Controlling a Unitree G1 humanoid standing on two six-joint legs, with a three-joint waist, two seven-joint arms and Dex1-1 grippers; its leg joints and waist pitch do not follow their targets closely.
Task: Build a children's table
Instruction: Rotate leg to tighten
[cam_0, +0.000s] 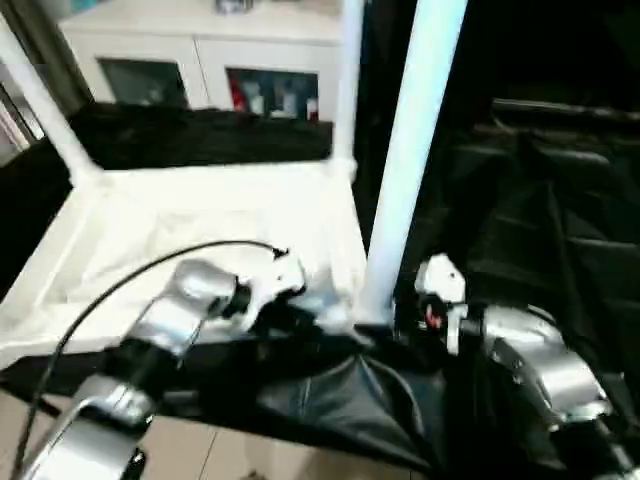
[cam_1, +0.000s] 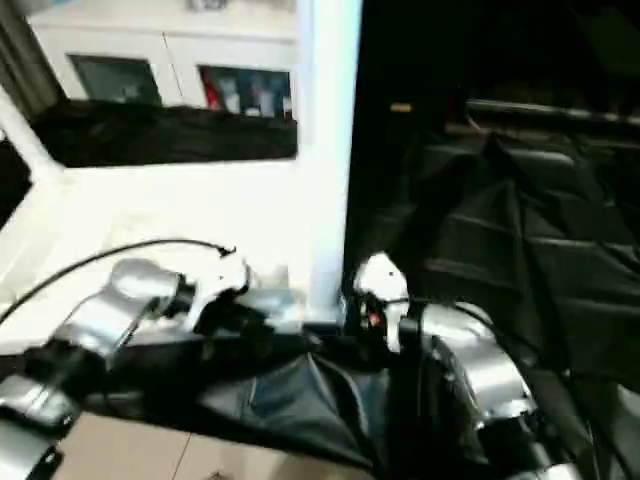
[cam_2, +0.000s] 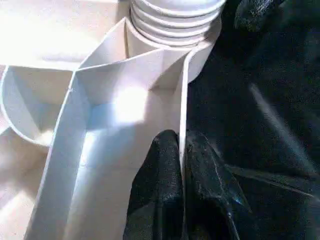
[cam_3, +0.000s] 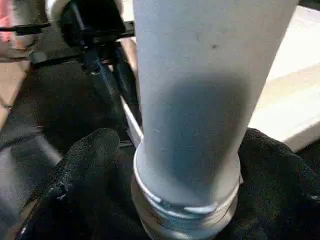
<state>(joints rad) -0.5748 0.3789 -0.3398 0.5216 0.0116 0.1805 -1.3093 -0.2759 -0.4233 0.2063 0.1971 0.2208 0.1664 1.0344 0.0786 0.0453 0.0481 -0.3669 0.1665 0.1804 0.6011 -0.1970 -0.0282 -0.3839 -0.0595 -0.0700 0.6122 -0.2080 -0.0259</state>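
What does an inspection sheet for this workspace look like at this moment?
Surface: black-draped table, cloth creased and hanging over the near edge.
Job's things: white tabletop lies underside up; three legs stand in corner sockets, the near leg threaded into its socket.
Clutter: nothing seen.
Grippers: left gripper is shut on the tabletop's thin rim; right gripper has a finger on either side of the near leg's base, whether it grips cannot be told.
Cables: a black cable arcs over the left forearm.
Surroundings: white cabinet with glass doors behind; pale floor in front.
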